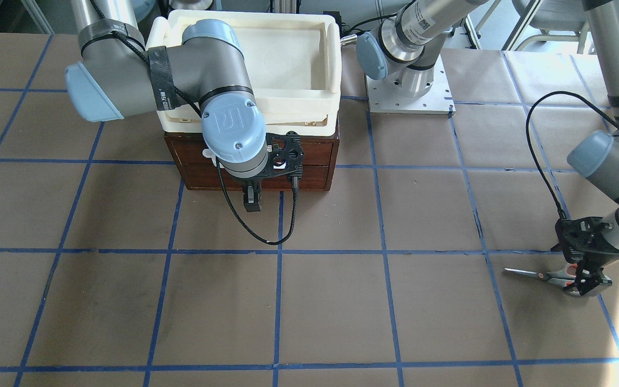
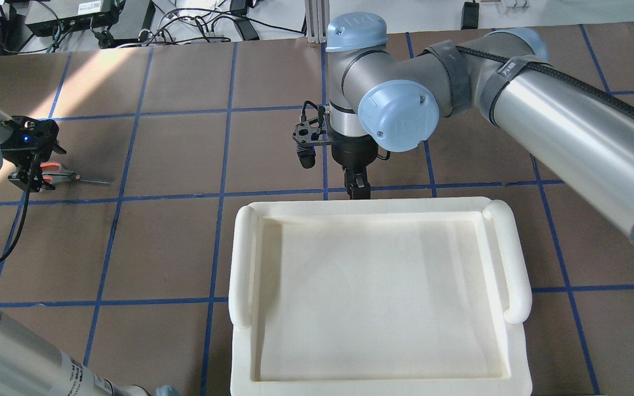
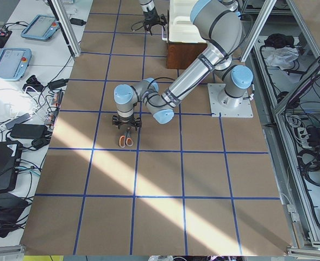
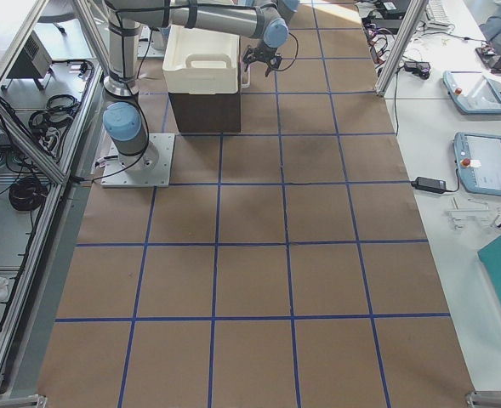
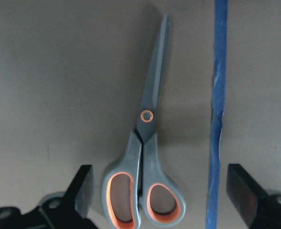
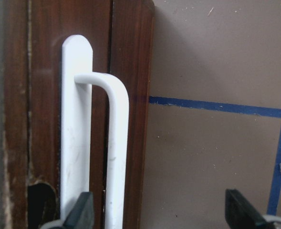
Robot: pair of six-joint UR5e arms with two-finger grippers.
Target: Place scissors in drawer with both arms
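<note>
The scissors (image 5: 145, 157) lie flat and closed on the brown table, with grey handles lined in orange. My left gripper (image 5: 161, 195) is open and straddles the handles, with one finger (image 5: 83, 186) on each side. They also show in the front view (image 1: 535, 275), under the left gripper (image 1: 589, 279). The drawer (image 1: 309, 177) is closed in the dark wooden cabinet. My right gripper (image 1: 252, 201) is open in front of it. In the right wrist view the white bar handle (image 6: 109, 143) stands between the fingers, close to the left fingertip (image 6: 83, 210).
A cream-white plastic tub (image 2: 377, 212) sits on top of the cabinet and hides it from above. An arm's metal base plate (image 1: 409, 91) stands beside the cabinet. Blue tape lines (image 1: 277, 301) cross the brown table. Side benches hold tablets (image 4: 480, 161) and cables.
</note>
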